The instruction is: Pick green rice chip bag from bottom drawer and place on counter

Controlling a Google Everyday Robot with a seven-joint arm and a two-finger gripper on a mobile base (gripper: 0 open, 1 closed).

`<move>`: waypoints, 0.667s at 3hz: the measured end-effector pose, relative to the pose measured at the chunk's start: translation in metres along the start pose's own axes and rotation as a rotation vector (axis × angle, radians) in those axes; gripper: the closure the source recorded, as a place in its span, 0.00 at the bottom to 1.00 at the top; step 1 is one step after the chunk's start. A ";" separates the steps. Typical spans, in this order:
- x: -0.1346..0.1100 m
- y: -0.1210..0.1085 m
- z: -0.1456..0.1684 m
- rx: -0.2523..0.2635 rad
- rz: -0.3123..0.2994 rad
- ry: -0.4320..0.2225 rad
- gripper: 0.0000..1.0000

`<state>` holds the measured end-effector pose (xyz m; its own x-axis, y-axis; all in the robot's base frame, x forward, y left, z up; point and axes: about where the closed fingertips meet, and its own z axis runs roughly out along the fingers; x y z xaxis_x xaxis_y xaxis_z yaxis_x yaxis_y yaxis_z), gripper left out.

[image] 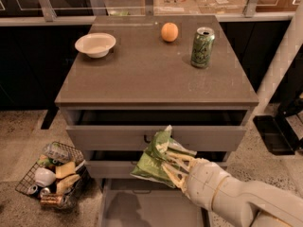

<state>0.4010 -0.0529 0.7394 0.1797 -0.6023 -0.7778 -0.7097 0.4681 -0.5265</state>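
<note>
My gripper point(171, 164) is shut on the green rice chip bag point(154, 157) and holds it in the air in front of the two upper drawers, above the bottom drawer point(151, 207). The bag is crinkly light green and hangs tilted to the left of the pale fingers point(177, 167). My white arm comes in from the lower right. The bottom drawer is pulled out and shows a plain grey interior. The counter point(142, 74) is the flat grey-brown top of the cabinet, above the bag.
On the counter stand a white bowl point(95, 44) at back left, an orange point(169, 31) at the back and a green drink can point(202, 48) at back right. A wire basket of trash point(52, 174) sits on the floor to the left.
</note>
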 end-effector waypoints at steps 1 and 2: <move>-0.021 -0.021 0.003 -0.025 -0.038 0.015 1.00; -0.021 -0.015 0.002 -0.067 -0.027 0.023 1.00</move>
<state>0.4094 -0.0453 0.7631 0.1839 -0.6291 -0.7553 -0.7489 0.4080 -0.5222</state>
